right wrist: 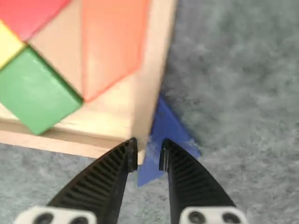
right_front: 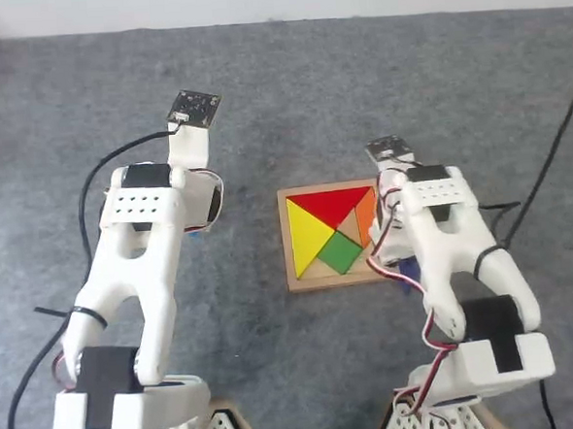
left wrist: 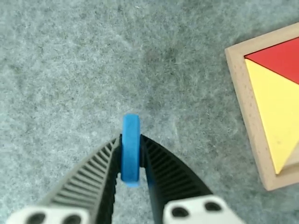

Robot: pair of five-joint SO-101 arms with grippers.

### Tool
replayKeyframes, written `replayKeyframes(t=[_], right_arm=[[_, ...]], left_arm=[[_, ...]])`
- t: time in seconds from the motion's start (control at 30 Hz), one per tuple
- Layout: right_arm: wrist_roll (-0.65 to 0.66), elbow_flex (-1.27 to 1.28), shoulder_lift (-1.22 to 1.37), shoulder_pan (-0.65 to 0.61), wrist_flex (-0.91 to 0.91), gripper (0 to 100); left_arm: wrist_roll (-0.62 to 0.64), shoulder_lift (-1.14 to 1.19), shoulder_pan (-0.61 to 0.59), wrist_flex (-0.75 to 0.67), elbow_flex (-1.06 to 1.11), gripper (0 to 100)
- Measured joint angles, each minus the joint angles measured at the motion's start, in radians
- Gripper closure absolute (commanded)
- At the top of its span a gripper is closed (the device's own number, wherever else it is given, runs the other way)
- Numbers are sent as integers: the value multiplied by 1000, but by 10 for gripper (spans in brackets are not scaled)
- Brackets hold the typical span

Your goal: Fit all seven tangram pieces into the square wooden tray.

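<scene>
The square wooden tray (right_front: 337,278) lies between the arms and holds a red triangle (right_front: 330,208), a yellow triangle (right_front: 308,240), a green square (right_front: 339,253) and an orange parallelogram (right_front: 366,215). My left gripper (left wrist: 131,156) is shut on a small blue piece (left wrist: 131,144), held on edge above the carpet to the left of the tray (left wrist: 243,88). My right gripper (right wrist: 147,151) is down at the tray's near right corner (right wrist: 140,112), its fingers narrowly apart over a blue triangle (right wrist: 168,130) that lies on the carpet against the tray's outer wall.
Grey carpet (right_front: 289,88) covers the whole table. Bare wood shows inside the tray (right wrist: 56,51) between the green square (right wrist: 32,91) and the orange parallelogram (right wrist: 110,42). Black cables trail beside both arm bases.
</scene>
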Motion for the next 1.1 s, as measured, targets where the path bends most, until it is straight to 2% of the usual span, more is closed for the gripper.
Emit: replayKeyframes(t=[0.23,0.7,0.77,0.93,1.1], right_arm=[[-20,14,41,-86,-51,907],[-21,-2,20,-3,-23,906],[-23,3,-26,-2,-20,877],[-97,80,-160,-11,-31,724],[-98,178,-206,-12,-84,702]], left_arm=[[0,0,0,0,0,987],[0,0,0,0,0,987],[0,0,0,0,0,987],[0,0,0,0,0,987],[0,0,0,0,0,987]])
